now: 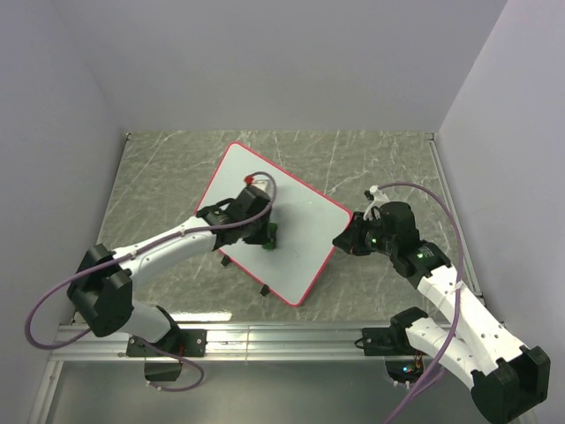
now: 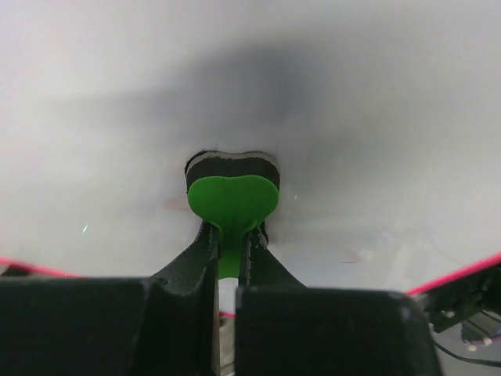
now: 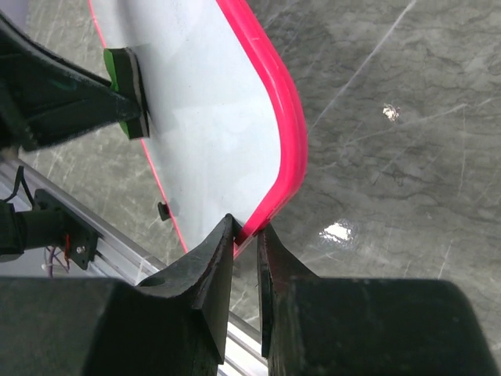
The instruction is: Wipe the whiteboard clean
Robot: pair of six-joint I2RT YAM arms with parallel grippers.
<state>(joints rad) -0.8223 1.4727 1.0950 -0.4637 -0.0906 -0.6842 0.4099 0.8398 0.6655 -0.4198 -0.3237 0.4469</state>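
You see the grey marbled table (image 1: 159, 177) bearing the whiteboard (image 1: 305, 221), under the left gripper (image 1: 267, 232) and touching the right gripper (image 1: 340, 240).

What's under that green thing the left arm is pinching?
The whiteboard; the green eraser sits with its dark pad against it. Any marks beneath the pad are covered.
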